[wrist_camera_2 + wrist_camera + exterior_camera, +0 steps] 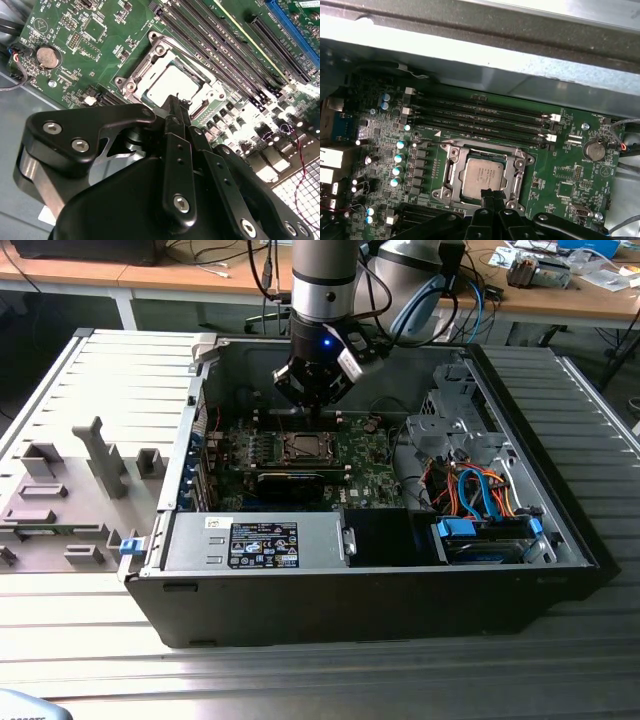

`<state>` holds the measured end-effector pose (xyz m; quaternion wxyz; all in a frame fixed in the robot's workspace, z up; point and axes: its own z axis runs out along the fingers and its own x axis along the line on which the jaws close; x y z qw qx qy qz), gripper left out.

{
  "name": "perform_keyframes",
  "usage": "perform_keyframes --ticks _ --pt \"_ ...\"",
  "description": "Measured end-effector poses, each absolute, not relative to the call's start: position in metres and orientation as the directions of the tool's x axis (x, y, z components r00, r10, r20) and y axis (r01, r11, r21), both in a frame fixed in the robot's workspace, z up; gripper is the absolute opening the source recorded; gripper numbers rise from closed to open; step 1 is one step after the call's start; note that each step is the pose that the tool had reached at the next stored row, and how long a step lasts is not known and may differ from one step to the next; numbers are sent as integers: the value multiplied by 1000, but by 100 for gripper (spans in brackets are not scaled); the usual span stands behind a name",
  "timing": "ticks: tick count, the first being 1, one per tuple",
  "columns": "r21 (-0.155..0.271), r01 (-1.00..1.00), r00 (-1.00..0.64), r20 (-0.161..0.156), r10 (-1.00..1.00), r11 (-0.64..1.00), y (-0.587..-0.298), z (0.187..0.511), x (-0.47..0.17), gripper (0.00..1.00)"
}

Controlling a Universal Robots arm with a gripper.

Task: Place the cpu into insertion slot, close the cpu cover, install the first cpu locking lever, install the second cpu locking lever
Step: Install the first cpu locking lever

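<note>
Above the socket, the fingers (489,196) are pressed together and hold nothing, tips at the near rim of the insertion slot (485,175). Seated inside lies the cpu (481,176), its cpu cover (451,169) apparently down. Judged step: lever installation, requiring a precise sideways hooking push.

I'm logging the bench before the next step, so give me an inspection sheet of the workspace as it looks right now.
Surface: ribbed metal table carrying an open computer case.
Job's things: cpu lies in the insertion slot; cpu cover sits closed around it.
Clutter: grey fixture blocks on the exterior view's left.
Grippers: gripper fingers together, at the socket's edge.
Cables: orange and blue leads inside the case; black cables on the arm.
Surroundings: wooden desks behind.
</note>
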<state>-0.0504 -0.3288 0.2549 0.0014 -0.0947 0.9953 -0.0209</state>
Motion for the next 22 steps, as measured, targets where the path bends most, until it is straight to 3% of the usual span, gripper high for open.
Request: perform_keyframes --ticks 22 --pt "-42 -218 -976 1 -218 975 -329 255 -50 11"
